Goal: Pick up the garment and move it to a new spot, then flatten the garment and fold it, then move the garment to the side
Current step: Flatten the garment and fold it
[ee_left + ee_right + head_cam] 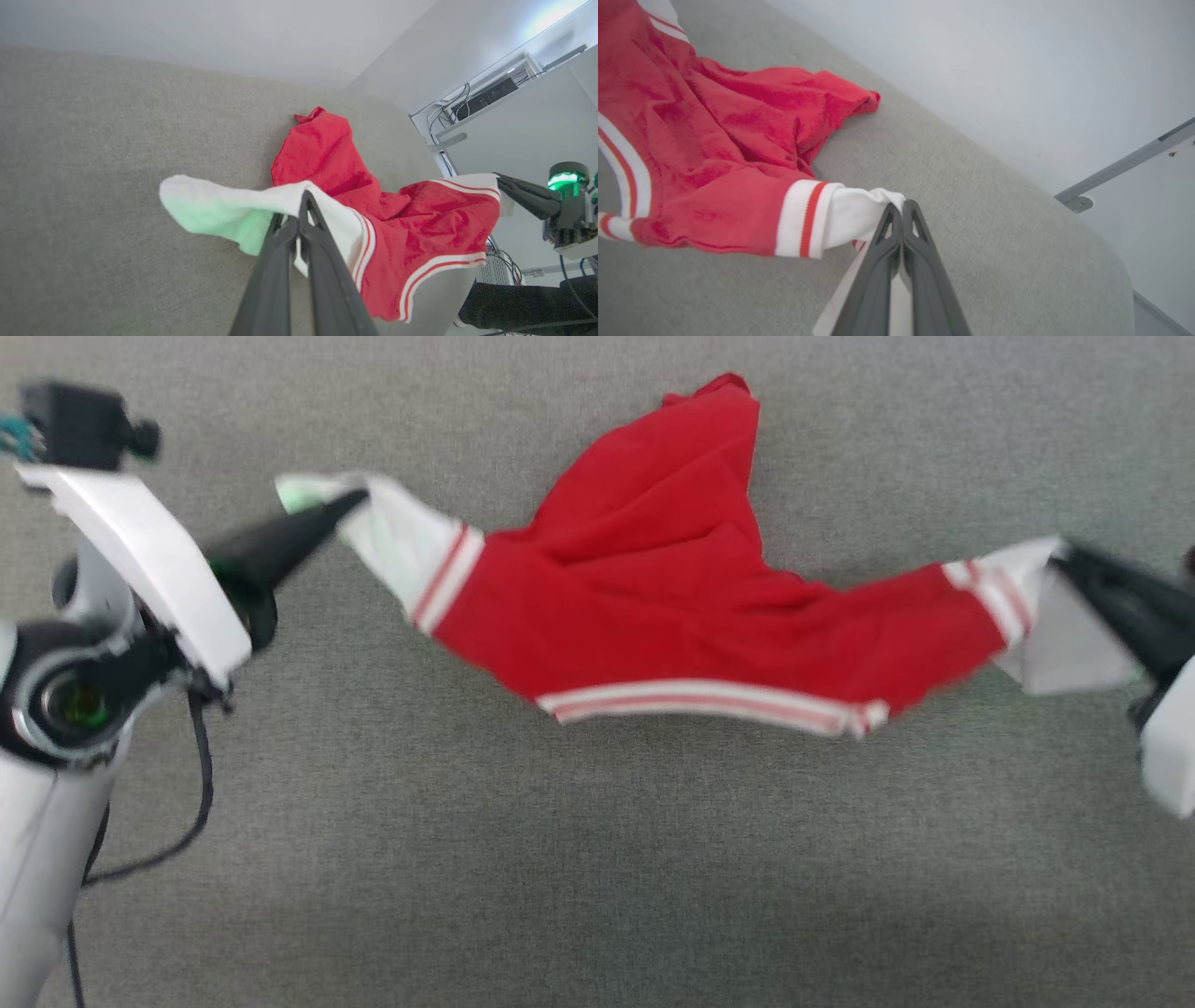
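Garment (653,607): bright red, with a white panel at each end. White-red-white stripe trim runs along the hem and beside both panels. In the head view it spans mid-frame over the grey fabric surface (560,877). The lower hem sags toward 6 o'clock and casts a shadow under it. A crumpled red section runs out to 12 o'clock and lies on the surface. The head view is blurred.

Left gripper (347,504): at 9 o'clock of the garment, fingers aimed toward 2. Jaws are clamped together on the white end, and a white flap sticks out past the tips.

Right gripper (1060,558): at 3 o'clock of the garment, fingers aimed toward 10. Jaws are pinched together on the other white end, and loose white cloth hangs beside the fingers.
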